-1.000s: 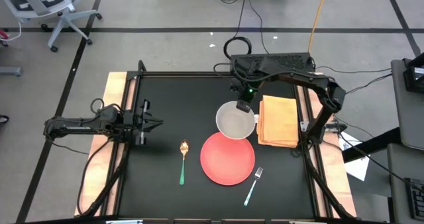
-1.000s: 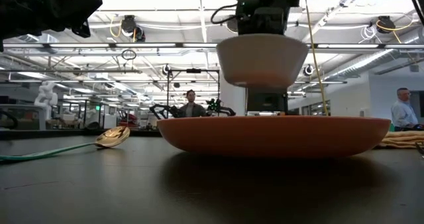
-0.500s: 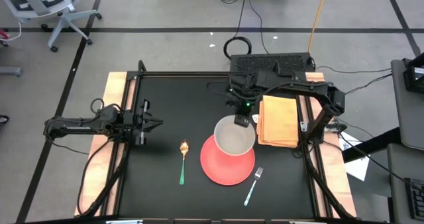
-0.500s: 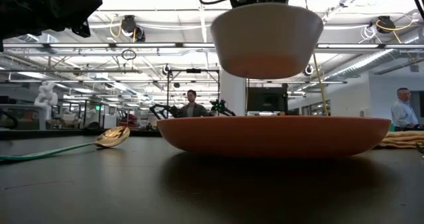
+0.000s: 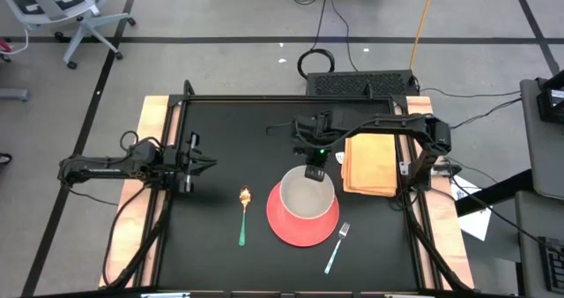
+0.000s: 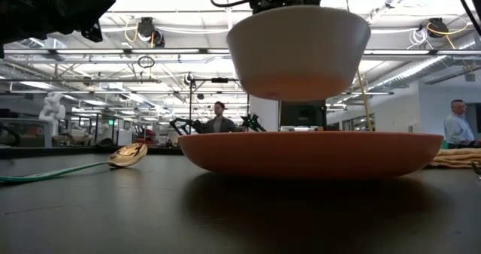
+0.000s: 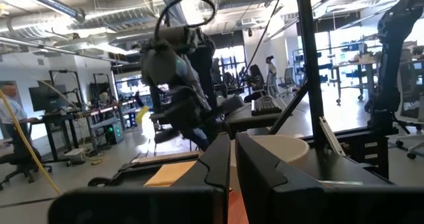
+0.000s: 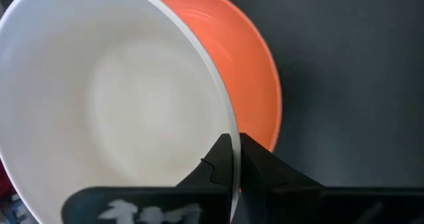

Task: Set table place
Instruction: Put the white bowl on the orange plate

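Observation:
A white bowl [image 5: 307, 195] hangs above an orange-red plate [image 5: 302, 217] that lies flat on the black table [image 5: 229, 130]. In the low view the bowl [image 6: 298, 51] is clear of the plate [image 6: 312, 152]. My right gripper [image 5: 312, 172] is shut on the bowl's far rim. A spoon with a gold bowl and green handle [image 5: 244, 214] lies left of the plate, and a fork with a teal handle [image 5: 337, 245] lies to its right. My left gripper [image 5: 210, 166] is shut and empty at the table's left side. My right gripper pinches the bowl's rim [image 8: 232, 128] on its far side, one finger inside the bowl and one outside. The fingers [image 8: 262, 164] come from above, slanting from the far side. The bowl is lifted clear above the plate, its opening up and about level.
A folded orange-yellow napkin [image 5: 370, 161] lies to the right of the plate near the table's right edge. Bare black tabletop lies between the spoon and my left gripper and along the far side.
My right gripper has carried the bowl toward the table's near edge, from just beyond the plate's far rim to above the plate. The bowl has stayed upright and lifted clear.

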